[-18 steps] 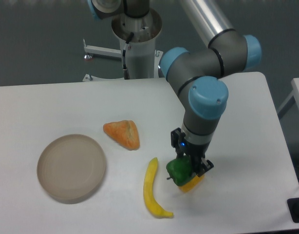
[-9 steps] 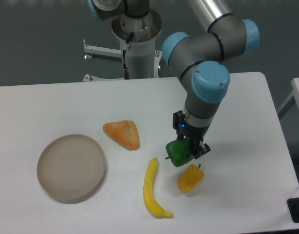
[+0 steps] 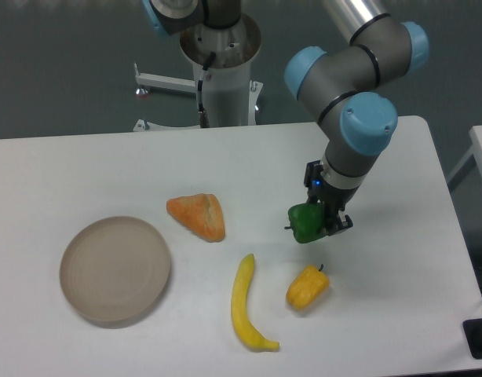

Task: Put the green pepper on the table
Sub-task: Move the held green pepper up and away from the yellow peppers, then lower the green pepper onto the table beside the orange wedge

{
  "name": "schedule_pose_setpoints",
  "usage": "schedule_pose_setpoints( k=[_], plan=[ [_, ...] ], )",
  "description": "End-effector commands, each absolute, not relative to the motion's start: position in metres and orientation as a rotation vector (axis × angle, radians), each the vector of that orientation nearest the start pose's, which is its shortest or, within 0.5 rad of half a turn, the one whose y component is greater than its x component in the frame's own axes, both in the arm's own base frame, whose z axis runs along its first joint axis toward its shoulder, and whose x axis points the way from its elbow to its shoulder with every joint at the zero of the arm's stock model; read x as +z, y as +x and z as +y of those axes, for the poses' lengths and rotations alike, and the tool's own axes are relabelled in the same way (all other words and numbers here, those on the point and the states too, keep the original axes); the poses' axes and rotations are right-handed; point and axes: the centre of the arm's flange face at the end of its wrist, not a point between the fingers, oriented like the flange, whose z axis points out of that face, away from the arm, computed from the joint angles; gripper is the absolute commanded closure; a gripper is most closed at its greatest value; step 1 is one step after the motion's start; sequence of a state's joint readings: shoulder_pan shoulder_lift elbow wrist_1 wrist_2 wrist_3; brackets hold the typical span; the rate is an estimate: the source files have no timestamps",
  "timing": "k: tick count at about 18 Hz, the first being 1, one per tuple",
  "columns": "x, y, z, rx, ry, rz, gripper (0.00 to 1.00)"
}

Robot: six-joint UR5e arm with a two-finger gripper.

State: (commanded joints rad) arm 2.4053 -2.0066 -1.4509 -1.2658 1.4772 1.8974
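My gripper [image 3: 323,221] is closed on the green pepper [image 3: 306,223], with one finger on each side of it, and I hold it in the air above the table [image 3: 84,165]. The pepper does not touch the tabletop; a soft shadow lies on the white surface under it. Its short stem points to the left, away from my fingers. A small blue light shines on my wrist just above the gripper.

Below the green pepper, near the front edge of the table, lies the yellow-orange pepper [image 3: 307,287]. It rests on its side with its dark stem up, and it is apart from the thing I hold. Just to the left of it lies a yellow banana [image 3: 246,305], curved, with one end pointing up toward the middle of the table and the other end toward the front.

Further left and a little higher is an orange wedge-shaped piece [image 3: 199,216], maybe a slice of some food; I cannot tell exactly what it is. On the left part of the table stands a round beige plate [image 3: 115,269], well apart from the other things.
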Motion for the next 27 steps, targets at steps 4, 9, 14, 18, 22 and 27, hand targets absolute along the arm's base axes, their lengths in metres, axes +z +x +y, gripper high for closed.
schedule_pose_setpoints(
  k=[4,9,14,18,22,27],
  plan=[
    [0.308,-0.383,0.526,-0.067,-2.616,1.56,0.5],
    [0.287,-0.374,0.516,-0.144,-2.625,1.517,0.5],
    [0.289,-0.365,0.51,-0.159,-2.643,1.483,0.5],
    [0.288,-0.363,0.509,-0.167,-2.642,1.476,0.5],
    [0.286,-0.36,0.51,-0.178,-2.654,1.458,0.5],
    [0.28,-0.355,0.51,-0.192,-2.655,1.463,0.5]
  ],
)
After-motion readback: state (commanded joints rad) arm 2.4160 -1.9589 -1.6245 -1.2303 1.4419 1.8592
